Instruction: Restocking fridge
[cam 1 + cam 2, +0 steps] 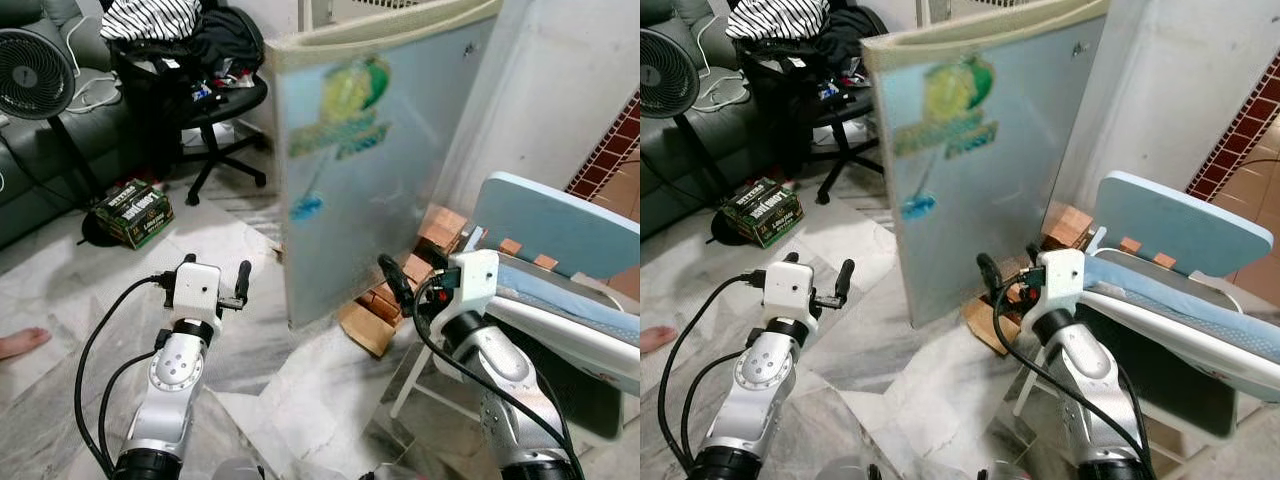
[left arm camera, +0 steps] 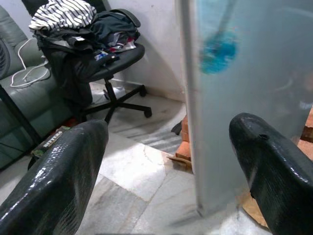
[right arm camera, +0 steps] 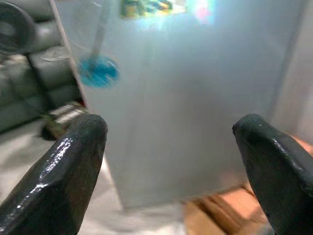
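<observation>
both arms raised before the pale blue fridge door (image 1: 375,170); left end effector (image 2: 171,171) and right end effector (image 3: 171,161) each spread wide, pinching nothing.

Pale blue fridge door (image 1: 390,160), green/yellow logo (image 1: 352,100).

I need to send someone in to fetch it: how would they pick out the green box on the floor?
Start at the grey sofa with the black standing fan before it. By the fan's foot, left of the cluttered office chair, lies the green box. It is the sole printed carton on that marble floor.
</observation>
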Tool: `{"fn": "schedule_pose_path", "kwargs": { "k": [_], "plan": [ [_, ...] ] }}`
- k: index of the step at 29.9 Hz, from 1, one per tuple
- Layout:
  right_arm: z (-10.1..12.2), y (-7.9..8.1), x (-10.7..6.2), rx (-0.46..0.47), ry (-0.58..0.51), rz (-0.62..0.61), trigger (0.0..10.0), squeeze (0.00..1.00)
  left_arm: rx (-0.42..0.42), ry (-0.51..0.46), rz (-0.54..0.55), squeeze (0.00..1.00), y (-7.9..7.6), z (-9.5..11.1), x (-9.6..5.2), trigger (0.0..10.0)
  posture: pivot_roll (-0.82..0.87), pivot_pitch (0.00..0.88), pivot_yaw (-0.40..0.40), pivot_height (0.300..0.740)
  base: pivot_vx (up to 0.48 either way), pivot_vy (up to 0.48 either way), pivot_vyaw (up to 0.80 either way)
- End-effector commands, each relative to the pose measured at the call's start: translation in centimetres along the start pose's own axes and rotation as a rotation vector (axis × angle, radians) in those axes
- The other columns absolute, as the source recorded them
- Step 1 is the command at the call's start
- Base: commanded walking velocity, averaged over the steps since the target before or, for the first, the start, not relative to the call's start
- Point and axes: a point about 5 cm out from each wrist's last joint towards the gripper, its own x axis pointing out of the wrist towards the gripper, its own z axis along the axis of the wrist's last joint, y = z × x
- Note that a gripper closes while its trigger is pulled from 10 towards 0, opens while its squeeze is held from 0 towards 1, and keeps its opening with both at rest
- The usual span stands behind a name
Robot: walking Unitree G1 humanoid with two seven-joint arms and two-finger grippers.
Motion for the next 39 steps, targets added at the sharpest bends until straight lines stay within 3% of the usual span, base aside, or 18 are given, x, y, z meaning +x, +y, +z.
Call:
{"fn": "schedule_pose_path", "kwargs": {
  "k": [1, 13, 39],
  "plan": [
    [-0.3, -0.5, -0.2, -0.022, -0.001, -0.046, 10.0, 0.00, 0.005, -0.004, -0.001, 0.00, 0.1, 0.1, 0.0, 10.0, 0.00, 0.000, 0.013, 0.740, 0.000, 0.000, 0.00],
    [-1.7, -1.0, -0.1, -0.026, 0.033, -0.142, 10.0, 0.00, -0.040, 0.025, -0.018, 0.00, -0.6, -0.3, 0.0, 10.0, 0.00, 0.000, 0.007, 0.740, -0.021, 0.104, 0.00],
    [-2.5, -1.1, 0.3, -0.033, 0.043, -0.169, 10.0, 0.00, -0.055, 0.034, -0.044, 0.00, -1.1, -0.3, 0.5, 10.0, -0.01, 0.000, 0.010, 0.740, -0.155, 0.409, -0.77]
  ]
}}
